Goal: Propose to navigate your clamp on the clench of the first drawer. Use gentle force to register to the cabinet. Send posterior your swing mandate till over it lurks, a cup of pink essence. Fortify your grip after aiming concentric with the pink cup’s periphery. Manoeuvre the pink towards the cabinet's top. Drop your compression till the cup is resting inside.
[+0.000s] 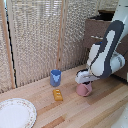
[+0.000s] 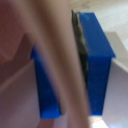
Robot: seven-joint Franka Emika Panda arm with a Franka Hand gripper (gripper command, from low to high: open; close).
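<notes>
On a pale wooden floor, the bulky white robot arm bends down so that its small white two-finger clamp sits right on top of the small dusty-pink faceted cup, which stands upright near the middle of the floor, toward the exterior view's right. In the wrist view, two blue fingertips straddle a thin pale-pink wall of the cup's rim, one pad on each side and pressed close against it, so the jaws appear clenched on the pink cup's edge, with the cup's base resting on the boards. Behind the arm, at the exterior view's right, stands the large dark brown wood-grain cabinet, well apart from the cup. A small blue cup stands upright to the exterior view's left of the pink one, and a small yellow block lies on the floor just in front of it. A white patterned plate rests in the near corner on the exterior view's left, and a pale reed screen closes off the back.
</notes>
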